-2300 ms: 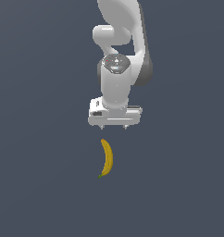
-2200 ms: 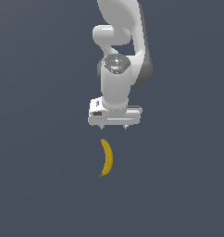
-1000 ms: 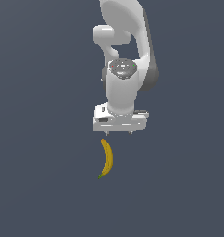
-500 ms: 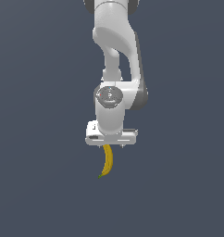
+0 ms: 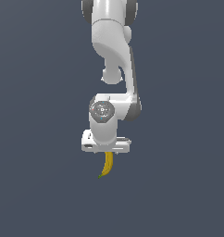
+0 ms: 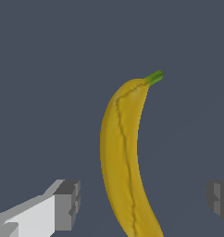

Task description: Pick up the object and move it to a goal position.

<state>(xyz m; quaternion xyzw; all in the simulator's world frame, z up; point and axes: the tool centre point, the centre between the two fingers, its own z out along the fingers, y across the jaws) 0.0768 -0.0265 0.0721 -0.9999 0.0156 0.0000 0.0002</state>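
The object is a small curved yellow banana point(image 5: 107, 165) with a green stem tip, lying on the dark grey floor. In the exterior view only its lower half shows; the white hand covers the rest. My gripper point(image 5: 107, 151) hangs directly over the banana's upper part. In the wrist view the banana point(image 6: 124, 157) lies lengthwise between the two grey fingertips point(image 6: 67, 204), which stand wide apart on either side without touching it. The gripper point(image 6: 144, 201) is open.
A plain dark grey floor point(image 5: 178, 185) fills both views. The white arm point(image 5: 115, 55) rises from the hand toward the top of the exterior view.
The arm has swung forward and lowered from above the banana's far end until the hand covers the banana's upper half. The banana has not moved.
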